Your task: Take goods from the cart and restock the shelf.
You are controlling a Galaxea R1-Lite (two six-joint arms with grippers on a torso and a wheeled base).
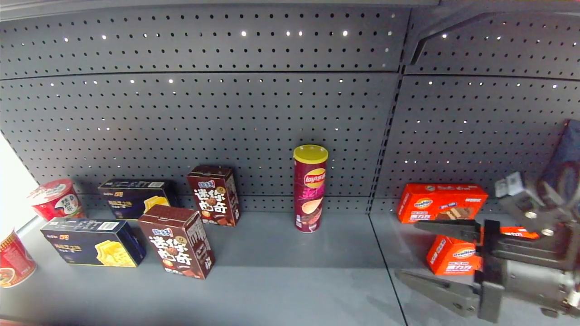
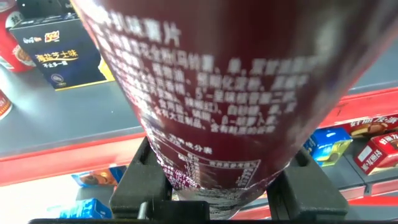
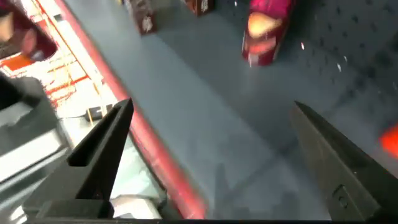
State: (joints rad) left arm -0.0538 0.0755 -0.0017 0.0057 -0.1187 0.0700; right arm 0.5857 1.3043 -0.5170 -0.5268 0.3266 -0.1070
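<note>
- Held chip can (image 2: 211, 93), maroon, sits closest, clamped between the left gripper's (image 2: 221, 193) black fingers; its long axis runs upright, across that gripper.
- Right gripper (image 1: 408, 249) hangs low over the shelf (image 1: 290, 271), jaws wide apart and empty, beside the orange boxes (image 1: 442, 201).
- Standing chip can (image 1: 310, 188) is upright mid-shelf, yellow lid up, label facing out, against the pegboard (image 1: 204, 113).

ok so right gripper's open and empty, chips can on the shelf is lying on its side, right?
No: the chips can stands upright on the shelf, yellow lid up, per the head view. The right gripper is open and empty.
</note>
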